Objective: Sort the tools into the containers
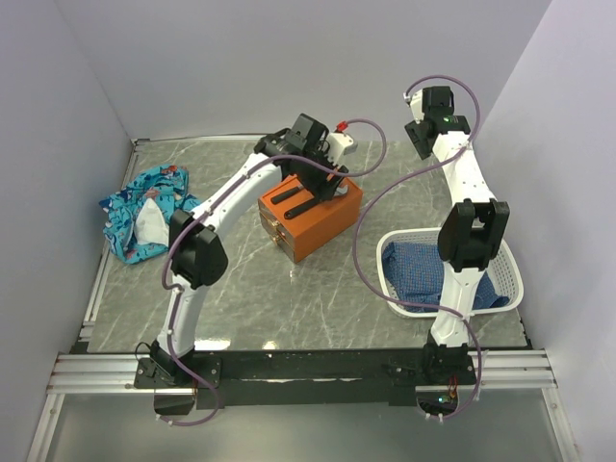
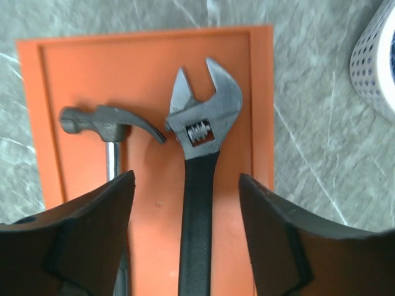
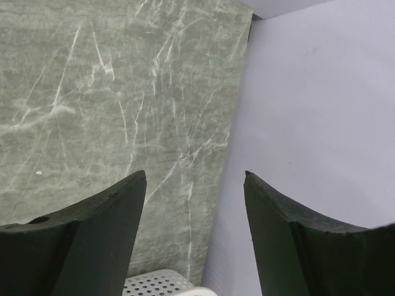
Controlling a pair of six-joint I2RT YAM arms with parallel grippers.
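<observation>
Top view: the orange box (image 1: 310, 223) stands on the table (image 1: 241, 298) at centre frame, slightly above the middle. It is turned at an angle to the table edges. Two dark tools lie on its lid, partly covered by the left gripper (image 1: 325, 185), which hangs directly over the box.

Left wrist view: the wrench (image 2: 200, 185) lies flat on the lid, its black handle running to the bottom edge and its silver head at upper centre, the mouth pointing up-frame. The hammer (image 2: 108, 123) lies to the left of it, its head at mid-left and its claw tip close to the wrench head. Whether they touch cannot be told. The hammer's shaft passes down behind the left finger (image 2: 92, 234). The left gripper is spread wide. The wrench handle sits in the gap between the two fingers with orange lid visible on either side of it, and nothing is gripped.

The right gripper (image 1: 423, 135) is raised at the upper right of the top view, well apart from the box. Right wrist view: its fingers are wide apart and hold nothing. Below them lie bare table and the pale wall (image 3: 321, 111).

A white perforated basket (image 1: 510, 279) with blue cloth (image 1: 423, 269) inside sits at right. A patterned cloth (image 1: 144, 212) lies at upper left.
</observation>
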